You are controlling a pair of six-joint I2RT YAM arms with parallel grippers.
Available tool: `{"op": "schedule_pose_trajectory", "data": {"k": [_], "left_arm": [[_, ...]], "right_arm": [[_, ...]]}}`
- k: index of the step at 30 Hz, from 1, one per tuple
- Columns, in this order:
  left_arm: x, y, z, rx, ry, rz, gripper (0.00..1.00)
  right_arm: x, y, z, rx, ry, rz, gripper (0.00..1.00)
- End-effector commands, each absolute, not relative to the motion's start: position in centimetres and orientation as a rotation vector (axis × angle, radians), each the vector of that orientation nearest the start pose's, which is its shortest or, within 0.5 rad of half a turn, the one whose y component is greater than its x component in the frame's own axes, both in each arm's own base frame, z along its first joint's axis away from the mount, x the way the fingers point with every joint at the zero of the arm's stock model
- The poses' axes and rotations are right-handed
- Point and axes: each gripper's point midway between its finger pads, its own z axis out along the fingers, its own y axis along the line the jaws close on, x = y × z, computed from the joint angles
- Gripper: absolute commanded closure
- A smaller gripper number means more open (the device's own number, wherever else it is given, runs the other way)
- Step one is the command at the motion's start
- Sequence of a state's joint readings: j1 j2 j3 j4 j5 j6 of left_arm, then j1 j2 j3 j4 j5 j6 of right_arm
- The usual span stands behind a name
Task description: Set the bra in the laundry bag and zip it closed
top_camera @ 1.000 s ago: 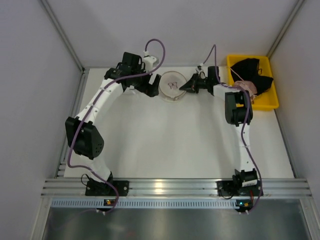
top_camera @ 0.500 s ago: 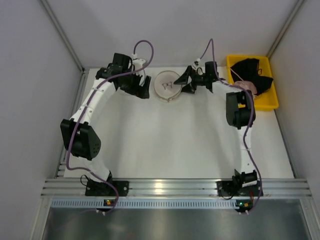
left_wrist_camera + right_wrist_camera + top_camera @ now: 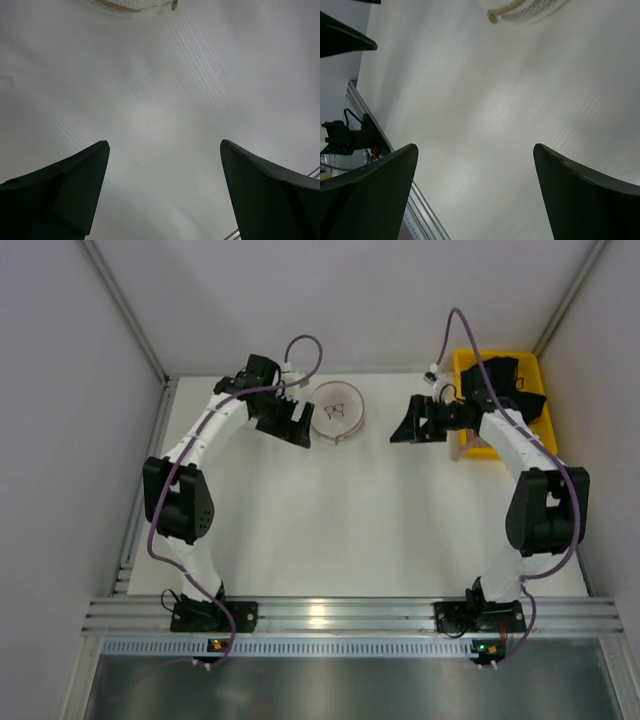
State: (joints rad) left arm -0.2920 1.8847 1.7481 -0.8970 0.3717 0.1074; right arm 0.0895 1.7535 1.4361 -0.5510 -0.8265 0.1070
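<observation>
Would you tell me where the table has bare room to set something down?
The table is bare across its middle, between the two arms down to the rail, and in the gap between the laundry bag and the right gripper. The far edge is crowded: the left gripper beside the bag, the yellow bin far right.

**Table** (image 3: 330,530): matt white, with faint diagonal ribbing in both wrist views.
**Laundry bag** (image 3: 337,412), at the far edge: white translucent mesh with a cream rim and a small dark mark on its face.
**Bin** (image 3: 463,365), far right corner: bright yellow, holding a black garment (image 3: 508,375).
**Arms** (image 3: 195,445): white links and black joints, trailed by purple cables (image 3: 305,343).
**Left gripper** (image 3: 290,426) and **right gripper** (image 3: 410,428): black. Seen close, their fingers (image 3: 75,175) read dark greenish black.
**Rail** (image 3: 330,615), near edge: silver-grey.
</observation>
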Motion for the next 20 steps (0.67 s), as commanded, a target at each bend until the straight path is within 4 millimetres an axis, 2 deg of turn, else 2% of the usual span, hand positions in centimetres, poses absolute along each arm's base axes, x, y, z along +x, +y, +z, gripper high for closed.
{"op": "schedule_pose_trajectory", "data": {"k": [1,2,4,5,6,9,12,15,20], "left_arm": [[38.8,-20.6,16.0,0.780,2.473,-0.572,0.02],[38.6,-21.1,15.6,0.800,2.461,-0.555,0.02],[36.7,-22.6,14.4,0.876,2.465,-0.525,0.02],[35.6,-24.0,14.0,0.928,2.454,-0.529,0.02],[35.2,-24.6,14.0,0.937,2.437,-0.526,0.02],[32.6,-26.4,12.8,0.999,2.446,-0.550,0.02],[30.9,-27.2,11.9,1.016,2.461,-0.555,0.02],[30.3,-27.1,11.8,1.005,2.463,-0.556,0.02],[30.1,-26.9,13.2,1.000,2.418,-0.560,0.02]], "right_arm": [[34.8,16.0,16.1,-0.524,2.380,1.039,0.01],[33.6,15.8,15.0,-0.524,2.413,1.041,0.01],[32.2,15.9,15.2,-0.569,2.398,1.019,0.01],[31.2,15.7,14.3,-0.572,2.422,1.013,0.01],[30.6,16.1,14.1,-0.602,2.420,1.007,0.00],[28.9,16.7,13.3,-0.717,2.420,0.943,0.01],[28.1,17.2,13.2,-0.819,2.391,0.869,0.01],[27.7,17.9,13.7,-0.857,2.369,0.866,0.01],[28.1,18.9,14.3,-0.898,2.349,0.866,0.01]]}}
